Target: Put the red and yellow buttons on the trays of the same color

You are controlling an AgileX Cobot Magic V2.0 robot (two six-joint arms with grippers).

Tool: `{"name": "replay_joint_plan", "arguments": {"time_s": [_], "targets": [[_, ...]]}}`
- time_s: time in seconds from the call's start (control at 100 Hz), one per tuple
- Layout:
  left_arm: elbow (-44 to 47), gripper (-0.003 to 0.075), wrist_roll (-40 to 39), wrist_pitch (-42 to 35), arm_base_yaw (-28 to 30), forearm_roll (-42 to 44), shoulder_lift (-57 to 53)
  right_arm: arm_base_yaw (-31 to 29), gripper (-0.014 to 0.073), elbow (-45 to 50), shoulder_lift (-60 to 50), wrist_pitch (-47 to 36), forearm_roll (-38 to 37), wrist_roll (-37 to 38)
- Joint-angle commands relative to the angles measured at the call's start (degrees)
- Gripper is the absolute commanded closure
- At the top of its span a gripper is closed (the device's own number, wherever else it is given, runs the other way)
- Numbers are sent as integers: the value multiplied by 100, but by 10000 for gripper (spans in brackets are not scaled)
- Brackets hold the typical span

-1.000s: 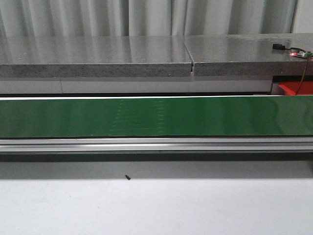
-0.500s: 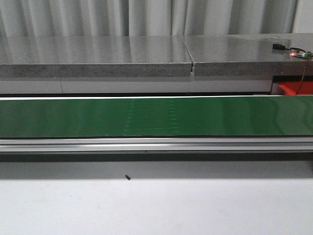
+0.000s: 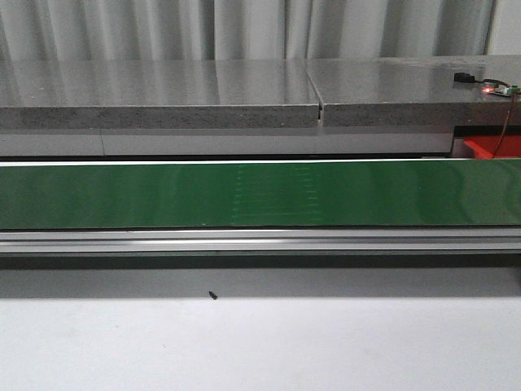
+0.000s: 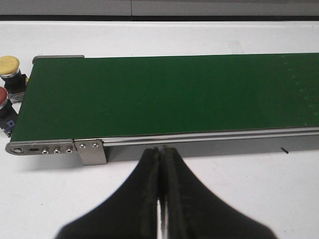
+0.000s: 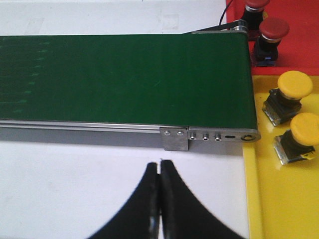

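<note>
While the long green belt [image 3: 260, 194] lies flat across the white worktop [image 3: 260, 342], both sets of fingers are pressed together and hold nothing.

At the left end of the belt, seen from the left wrist, a yellow button [image 4: 10, 65] and a red button [image 4: 4, 99] sit on the worktop, just off the belt's end. The yellow one is at about 12 o'clock from the red one. The left fingers [image 4: 160, 169] hang over the bare worktop near the belt's metal rail [image 4: 199, 137].

In the front view, a tiny black speck [image 3: 212, 295] lies on the worktop, at 6 o'clock from the belt's middle.

At the right end, seen from the right wrist, the right fingers [image 5: 160, 181] are over the worktop beside the yellow tray [image 5: 279, 199]. Two yellow buttons [image 5: 294, 85] [image 5: 304, 130] lie in that tray. Two red buttons [image 5: 273, 31] [image 5: 256, 5] stand in the red tray [image 5: 299, 45], close to the belt's end.
</note>
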Motion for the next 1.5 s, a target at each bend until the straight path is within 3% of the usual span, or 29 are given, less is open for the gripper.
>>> {"name": "replay_joint_plan", "arguments": {"time_s": [0.0, 0.39, 0.81, 1.26, 1.36, 1.41, 1.49], "targets": [[-138, 739, -46, -547, -35, -49, 27, 9, 662, -143, -2, -308, 97, -54], [-216, 739, -650, -844, 132, 265, 160, 9, 662, -143, -2, -308, 97, -54], [-869, 738, -791, -523, 1089, 506, 1533, 9, 662, -143, -2, -308, 97, -54], [-1873, 729, -800, 21, 2062, 121, 2758, 9, 662, -143, -2, -308, 97, -54], [-2038, 644, -800, 173, 2342, 109, 3041, 9, 662, -143, -2, -308, 97, -54], [-2092, 556, -800, 147, 2443, 109, 3151, 9, 662, -143, -2, -308, 97, -54], [-2178, 356, -800, 105, 2579, 109, 3327, 9, 662, -143, -2, -308, 97, -54]]}}
